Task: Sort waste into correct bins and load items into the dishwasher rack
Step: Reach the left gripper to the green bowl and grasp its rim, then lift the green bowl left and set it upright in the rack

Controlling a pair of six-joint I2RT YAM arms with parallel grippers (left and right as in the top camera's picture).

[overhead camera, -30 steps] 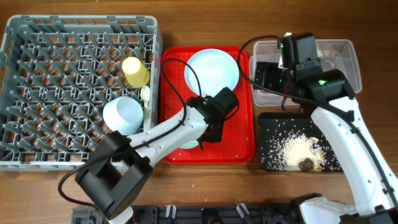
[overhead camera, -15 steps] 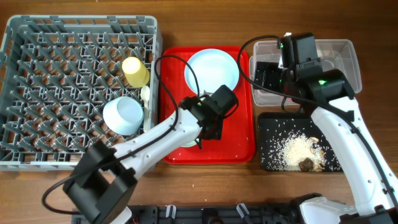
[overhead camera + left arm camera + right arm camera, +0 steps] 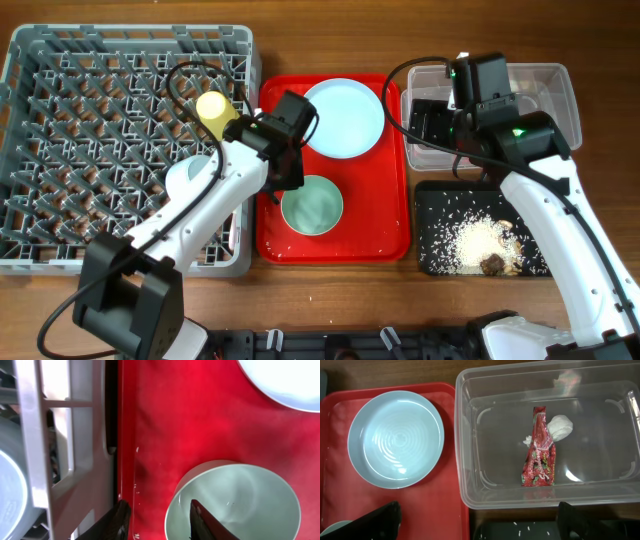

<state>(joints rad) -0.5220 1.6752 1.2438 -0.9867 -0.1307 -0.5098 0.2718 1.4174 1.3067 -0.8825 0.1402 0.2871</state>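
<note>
One plate, one yellow cup, one green bowl, one blue bowl.

Overhead: blue bowl half behind left arm; wrist: green bowl cropped.

Pale green bowl, pale blue plate, red tray, grey rack, yellow cup
</note>
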